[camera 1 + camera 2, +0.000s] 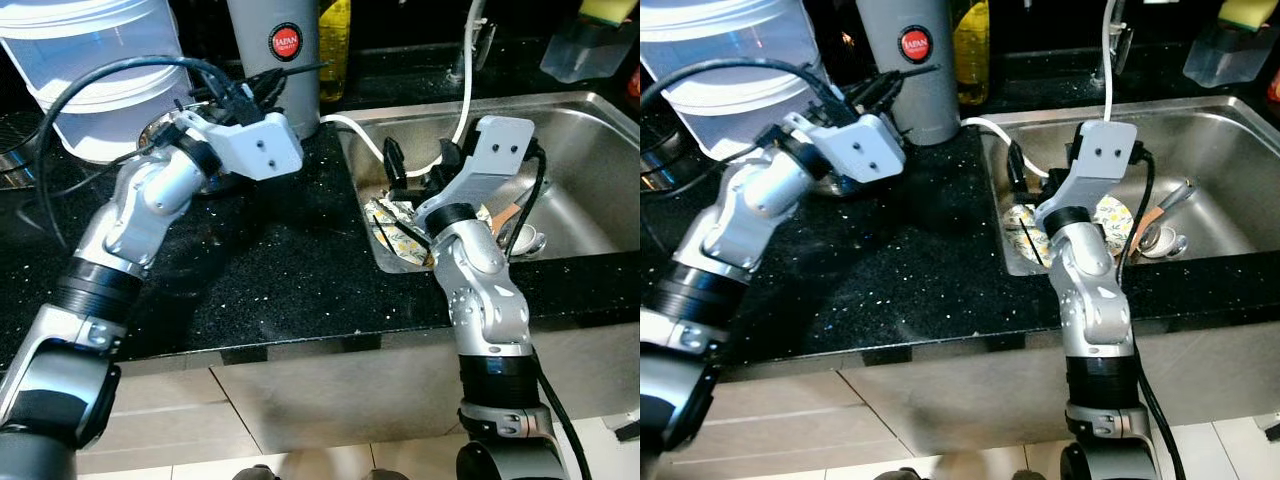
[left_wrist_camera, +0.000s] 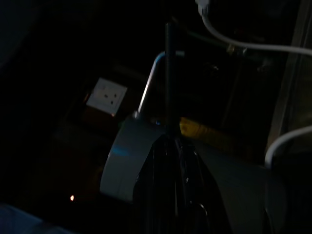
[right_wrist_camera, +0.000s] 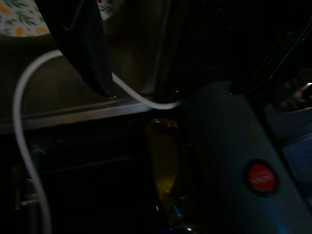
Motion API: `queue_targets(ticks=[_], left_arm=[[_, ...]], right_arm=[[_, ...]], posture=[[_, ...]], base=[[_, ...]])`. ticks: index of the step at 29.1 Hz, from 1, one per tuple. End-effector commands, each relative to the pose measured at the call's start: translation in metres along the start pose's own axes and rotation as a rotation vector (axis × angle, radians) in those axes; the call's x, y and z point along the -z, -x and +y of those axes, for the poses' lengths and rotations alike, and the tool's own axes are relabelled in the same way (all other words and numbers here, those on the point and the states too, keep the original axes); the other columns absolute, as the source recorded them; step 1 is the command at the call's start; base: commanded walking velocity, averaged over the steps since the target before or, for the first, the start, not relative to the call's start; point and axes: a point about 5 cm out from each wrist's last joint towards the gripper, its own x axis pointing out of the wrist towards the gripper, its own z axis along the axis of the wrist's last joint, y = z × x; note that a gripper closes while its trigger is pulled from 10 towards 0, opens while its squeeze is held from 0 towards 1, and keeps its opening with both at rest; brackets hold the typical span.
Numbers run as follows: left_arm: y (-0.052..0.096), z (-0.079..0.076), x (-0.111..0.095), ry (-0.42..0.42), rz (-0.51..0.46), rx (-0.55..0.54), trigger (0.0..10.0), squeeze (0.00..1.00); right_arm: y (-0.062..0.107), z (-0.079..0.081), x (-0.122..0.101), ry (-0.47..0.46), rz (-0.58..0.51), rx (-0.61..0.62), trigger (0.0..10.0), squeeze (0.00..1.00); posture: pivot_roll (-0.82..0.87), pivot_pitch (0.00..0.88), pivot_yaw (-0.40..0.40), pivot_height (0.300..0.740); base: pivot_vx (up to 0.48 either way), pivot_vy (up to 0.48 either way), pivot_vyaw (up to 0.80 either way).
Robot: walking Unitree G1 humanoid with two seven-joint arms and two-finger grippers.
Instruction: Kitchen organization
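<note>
Beside the left hand [image 1: 262, 88], a grey flask [image 1: 272, 62] labelled "JAPAN" is standing on the black table [image 1: 280, 270], a white tub [image 1: 95, 70] behind. Grip unclear. Right hand [image 1: 415, 170], fingers parted, is hovering over the sink [image 1: 585, 160] edge, floral plate [image 1: 1110, 222] below, white cable [image 1: 365, 135] crossing.

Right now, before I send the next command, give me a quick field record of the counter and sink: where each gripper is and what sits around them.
surface: black speckled counter with a steel sink on the robot's right
left gripper: raised over the counter, close to the grey flask
right gripper: over the sink's left end, above the floral plate
sink contents: floral plate, small white cup, white hose
behind the flask: yellow bottle
far left: large white container
</note>
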Motion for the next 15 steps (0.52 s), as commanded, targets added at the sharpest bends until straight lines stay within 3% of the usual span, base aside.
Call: queue_targets(ticks=[1,4,6,13,15], left_arm=[[-0.006,-0.005,-0.003,0.009,-0.018,0.013,10.0,0.0],[-0.013,-0.005,-0.007,0.037,-0.039,0.013,10.0,0.0],[-0.019,-0.01,-0.012,0.075,-0.071,0.035,10.0,0.0],[-0.031,-0.009,-0.03,0.129,-0.148,0.034,10.0,0.0],[-0.035,-0.012,-0.033,0.143,-0.155,0.037,10.0,0.0]], right_arm=[[0.003,0.002,-0.005,-0.027,-0.027,-0.017,10.0,0.0],[0.004,0.004,-0.013,-0.044,-0.059,-0.04,10.0,0.0],[0.005,0.013,-0.021,-0.142,-0.108,-0.08,10.0,0.0],[0.005,0.025,-0.035,-0.26,-0.162,-0.165,10.0,0.0],[0.005,0.027,-0.038,-0.23,-0.174,-0.178,10.0,0.0]], posture=[[0.04,0.041,0.069,0.74],[0.04,0.04,0.075,0.74],[0.04,0.042,0.072,0.74],[0.06,0.056,0.053,0.74],[0.03,0.041,0.076,0.74]], base=[[0.0,0.0,0.0],[0.0,0.0,0.0],[0.0,0.0,0.0],[0.0,0.0,0.0],[0.0,0.0,0.0]])
